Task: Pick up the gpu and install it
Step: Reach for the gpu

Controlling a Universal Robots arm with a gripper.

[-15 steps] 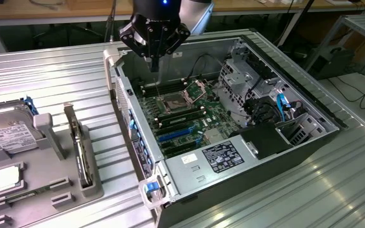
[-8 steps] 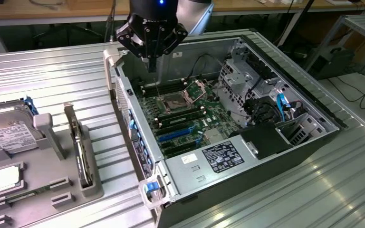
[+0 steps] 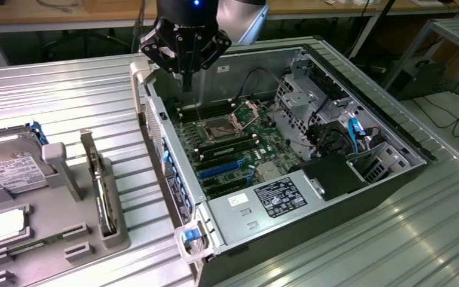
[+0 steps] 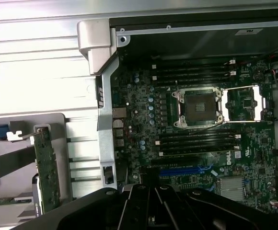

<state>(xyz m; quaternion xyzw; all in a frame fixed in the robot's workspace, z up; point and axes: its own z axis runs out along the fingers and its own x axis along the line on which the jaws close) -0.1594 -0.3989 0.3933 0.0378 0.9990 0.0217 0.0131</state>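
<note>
**Operator:** How many loose parts?

**Spotter:** You have four: one gpu, one hard drive, one CPU chip and one memory stick. You have one grey tray to count with them.

**Operator:** And cases?

**Spotter:** You have one open case and one motherboard. On that board you can count one CPU socket, two banks of memory slots and, as near as I can tell, two blue slots. The slots within each bank are too fine for you to count safely.

**Operator:** Anything more?

**Spotter:** Add one labelled power supply, one finned heatsink and one ribbed tabletop.
</note>
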